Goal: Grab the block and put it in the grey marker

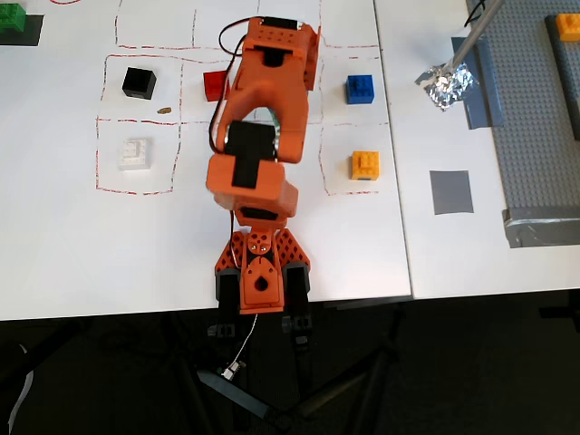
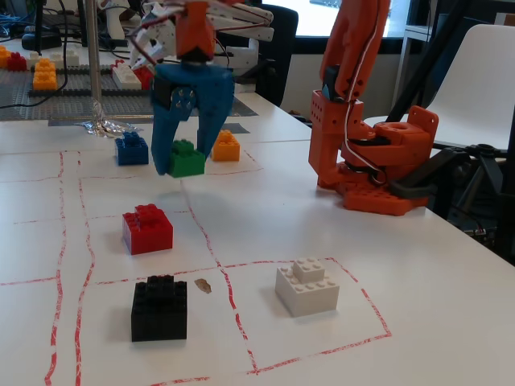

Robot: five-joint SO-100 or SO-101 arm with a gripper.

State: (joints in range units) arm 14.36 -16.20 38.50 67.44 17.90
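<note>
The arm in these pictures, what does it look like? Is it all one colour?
Mostly bright orange plastic: the arm is built of blocky orange segments with black motor housings between them, on an orange base with a perforated pattern. Thin red, black and white cables run along it. The claw differs: its two tapered fingers are blue, below an orange wrist.

This looks like a robotics lab or maker workspace set in an office-like room. A 3D-printed orange robot arm (image 1: 263,136) is clamped to the edge of a white table (image 2: 451,305), whose top is marked with a hand-drawn red dashed grid (image 2: 80,265). Beyond the arm in the fixed view stand a second white-and-red robot arm (image 2: 241,20), a black office chair (image 2: 278,40) and a bright window. To the arm's right in the overhead view lies a large grey studded baseplate (image 1: 544,136) with crumpled silver foil (image 1: 446,84) beside it.
</note>
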